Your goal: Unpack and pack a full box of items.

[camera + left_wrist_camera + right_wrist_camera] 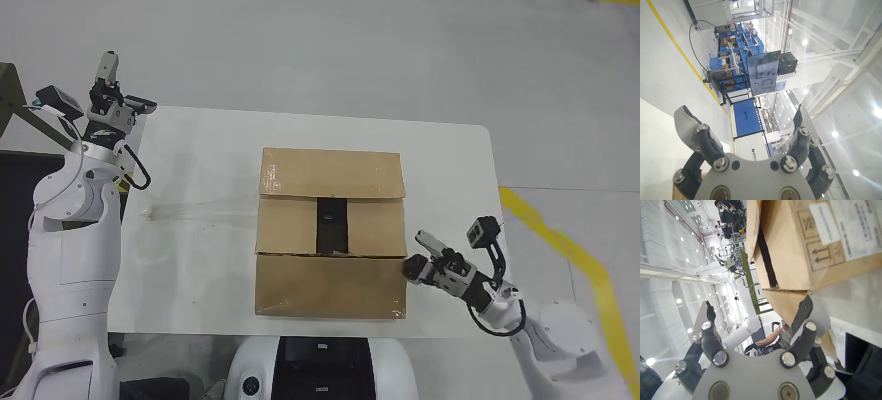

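Right hand (pixel 420 265), spread wide, sat at the box's (pixel 330 280) near right corner, one fingertip (pixel 802 311) touching cardboard. Left hand (pixel 108 80), spread, was near the table's (pixel 190 260) far left corner.

You have a white desk (pixel 200 210) standing on a pale grey floor (pixel 400 60), with a yellow line (pixel 515 205) running past the desk's right end. Out in the hall, you can see a dark screen (pixel 762 73) on a black wheeled stand (pixel 728 83). A black case (pixel 788 63) sits just behind the screen, with loaded blue racks (pixel 734 43) beyond. There is also a blue perforated panel (pixel 745 117), and a black cable (pixel 690 37) loops over the floor. A green beam lies level close by the left arm.
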